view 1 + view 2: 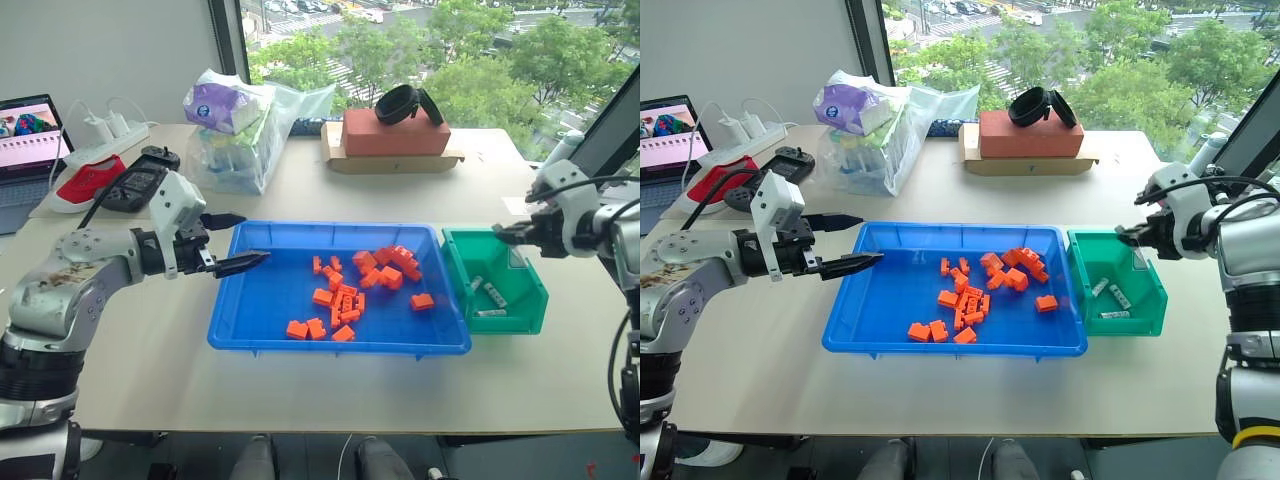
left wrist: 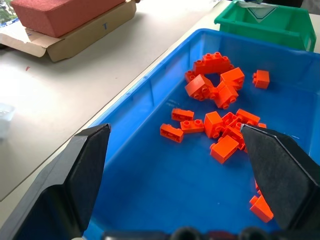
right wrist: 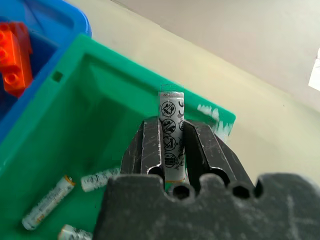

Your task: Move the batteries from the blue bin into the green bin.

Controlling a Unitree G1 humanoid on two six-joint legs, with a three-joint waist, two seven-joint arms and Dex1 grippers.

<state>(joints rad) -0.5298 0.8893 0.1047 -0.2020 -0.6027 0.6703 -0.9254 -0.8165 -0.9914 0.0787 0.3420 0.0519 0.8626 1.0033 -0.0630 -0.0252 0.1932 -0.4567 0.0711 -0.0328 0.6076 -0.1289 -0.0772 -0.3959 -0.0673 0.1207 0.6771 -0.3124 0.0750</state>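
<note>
Beige tabletop (image 1: 300, 180) by a window, laptop and power strip at the far left corner, brick-red block on cardboard at the back.

Blue bin (image 1: 232, 320) centre; contents seen: orange blocks (image 1: 350, 290) only, scattered mid to right. No battery visible among them.

Green bin (image 1: 530, 300) touching the blue bin's right end. Three batteries (image 3: 47, 202) lying on its floor.

Right gripper (image 3: 171, 145) above the green bin's far rim, jaws clamped on a fourth battery (image 3: 171, 127), held along the fingers, tip protruding.

Left gripper (image 1: 235, 243) at the blue bin's left rim, jaws apart, nothing between them, aimed across the tray.

Step in hand, judged: delivery of held battery to green bin, release pending.

Next move calls for: jaws opened while over the bin's interior, not the rim, lest the cell bounce out onto the table. Then recheck of blue bin under the blocks for hidden cells; possibly last one.
</note>
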